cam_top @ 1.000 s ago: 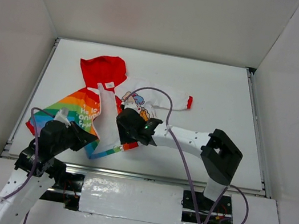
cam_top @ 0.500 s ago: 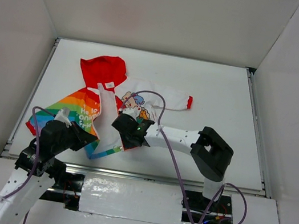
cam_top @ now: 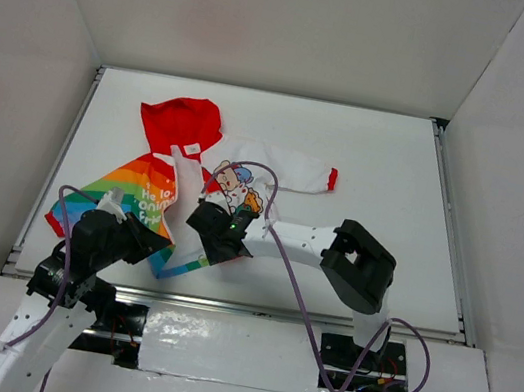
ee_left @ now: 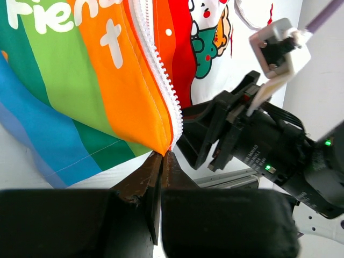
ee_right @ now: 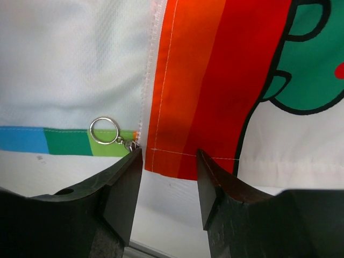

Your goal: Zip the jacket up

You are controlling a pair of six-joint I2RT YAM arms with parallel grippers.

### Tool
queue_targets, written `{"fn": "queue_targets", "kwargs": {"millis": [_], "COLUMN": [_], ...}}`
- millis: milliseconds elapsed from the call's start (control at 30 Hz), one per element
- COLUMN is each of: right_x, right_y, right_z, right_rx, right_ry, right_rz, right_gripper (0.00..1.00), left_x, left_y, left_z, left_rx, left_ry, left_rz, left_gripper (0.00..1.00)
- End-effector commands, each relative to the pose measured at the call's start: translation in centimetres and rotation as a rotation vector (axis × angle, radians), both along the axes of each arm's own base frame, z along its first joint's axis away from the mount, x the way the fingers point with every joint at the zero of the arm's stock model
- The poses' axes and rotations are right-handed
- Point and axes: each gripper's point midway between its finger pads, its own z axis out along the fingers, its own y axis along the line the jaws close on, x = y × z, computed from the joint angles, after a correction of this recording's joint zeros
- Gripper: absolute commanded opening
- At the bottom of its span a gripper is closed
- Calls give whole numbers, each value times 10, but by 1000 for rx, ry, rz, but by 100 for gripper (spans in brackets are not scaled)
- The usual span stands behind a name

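- One jacket point(cam_top: 144, 201), lying flat with its front open on the table point(cam_top: 381, 156), in the table's 9 o'clock half as seen from above.
- Hood point(cam_top: 181, 124), red, at the jacket's 12 o'clock end. One sleeve with a red cuff point(cam_top: 332, 178) stretches toward 3 o'clock.
- Rainbow half point(ee_left: 64, 80), with white lettering, on the 9 o'clock side. The white half point(cam_top: 258, 160), printed with cartoon animals, is on the 3 o'clock side.
- Zip teeth point(ee_left: 158, 70), white, running down the rainbow half's inner edge to its bottom corner.
- Left gripper point(ee_left: 162, 157), at the jacket's 6 o'clock hem. Its jaws are closed tight, pinching the bottom corner of the rainbow half where the teeth end.
- Right gripper point(ee_right: 169, 161), just beside the left one toward 3 o'clock, low over the hem.
  - Its jaws stand roughly half apart with nothing clamped.
  - The bottom edge of an orange-red strip lies in the gap between the fingers point(ee_right: 121, 188).
  - Whether the tips touch the cloth cannot be told.
- Pull ring point(ee_right: 104, 130), small and silver, flat on the cloth. In the right wrist view it sits at 10 o'clock from the tip of the finger on the picture's left, just beside it.
- Cable point(cam_top: 279, 245), purple, looped over the right arm.
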Motion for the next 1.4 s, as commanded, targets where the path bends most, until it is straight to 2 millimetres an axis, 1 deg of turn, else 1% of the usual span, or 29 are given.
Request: {"fn": "queue_targets", "kwargs": {"millis": [0,200,433,467,600,667,767,833,867,900,933,1033,1133,1167,1233,1267,1333,1367], "right_x": [2,1,-3,-3,-4,-4,-4,-6,-5,-6,-6,-5,-2,-2,-2,1,-3,0], "right_y": [8,8,6,4,5,4,5,6,6,6,7,8,11,14,17,22,24,33], "right_z": [2,-1,-7,-9,-8,-9,-11,-11,-12,-13,-12,-6,8,18,29,45,50,59], "right_rx": [-5,-10,-20,-26,-24,-27,-25,-20,-19,-18,-14,-2,30,55,93,150,200,263], "right_ry": [-10,1,17,18,18,20,24,30,33,35,34,26,9,-3,-15,-35,-37,-60], "right_rz": [4,8,9,8,12,12,17,22,22,23,20,16,11,12,12,8,25,36], "right_gripper": [51,48,39,37,32,26,23,16,9,0,0,0,0,0,0,0,0,0], "left_x": [4,4,4,4,4,4,5,5,5,5,5,6,6,7,7,8,8,8], "left_y": [-2,-2,-2,-2,-2,-3,-3,-3,-3,-3,-3,-3,-4,-5,-6,-6,-8,-8], "left_z": [6,5,3,4,3,3,2,3,3,3,3,4,3,3,2,3,2,3], "left_rx": [-2,1,0,0,1,-1,-2,-2,-1,0,1,2,2,1,-1,-2,-4,-6], "left_ry": [-42,-39,-36,-36,-37,-36,-34,-37,-36,-35,-36,-35,-34,-35,-33,-41,-43,-50], "left_rz": [-18,-18,-18,-18,-19,-18,-17,-19,-19,-18,-19,-21,-28,-29,-35,-37,-47,-52], "left_gripper": [0,0,0,0,0,0,0,0,0,0,0,0,0,0,0,0,0,0]}}
